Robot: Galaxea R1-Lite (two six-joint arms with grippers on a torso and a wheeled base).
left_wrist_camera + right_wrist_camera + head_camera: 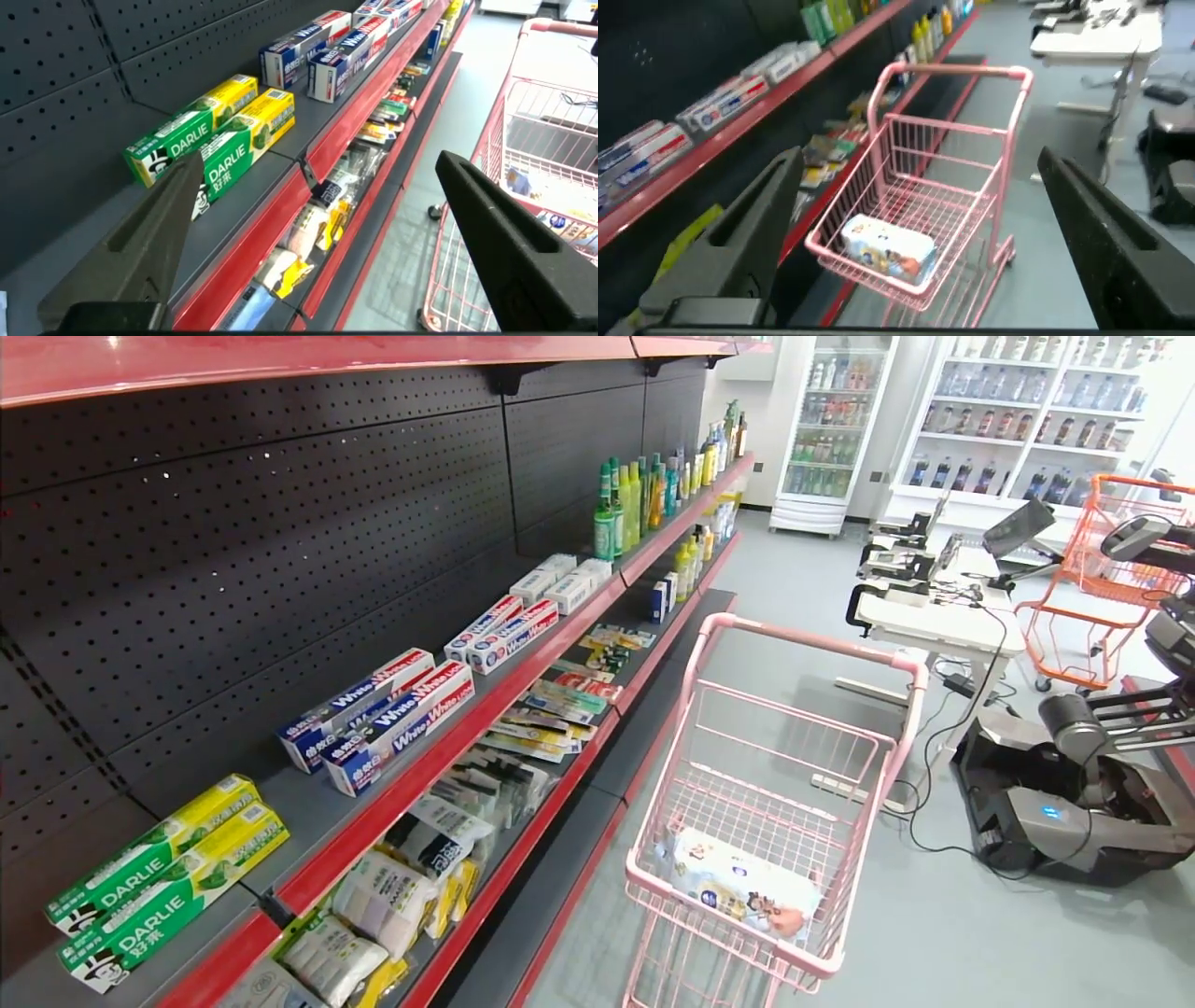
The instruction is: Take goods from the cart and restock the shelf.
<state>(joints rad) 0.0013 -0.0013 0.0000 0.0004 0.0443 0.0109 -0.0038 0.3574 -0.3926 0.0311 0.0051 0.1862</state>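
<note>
The right end effector (917,163), spread wide apart, should drop straight onto the pack (887,247) at 6 o'clock in the cart (957,75).

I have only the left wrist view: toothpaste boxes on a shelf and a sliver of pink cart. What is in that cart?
Observer: One pale printed pack lies in the pink cart, at the basket's near end.
Operator: Is the right gripper holding anything?
Observer: No. The right gripper is open and empty, and its camera looks down on the cart.
Operator: What stands farther along the shelf?
Observer: Past the toothpaste boxes, green bottles stand upright at the far end of the shelf.
</note>
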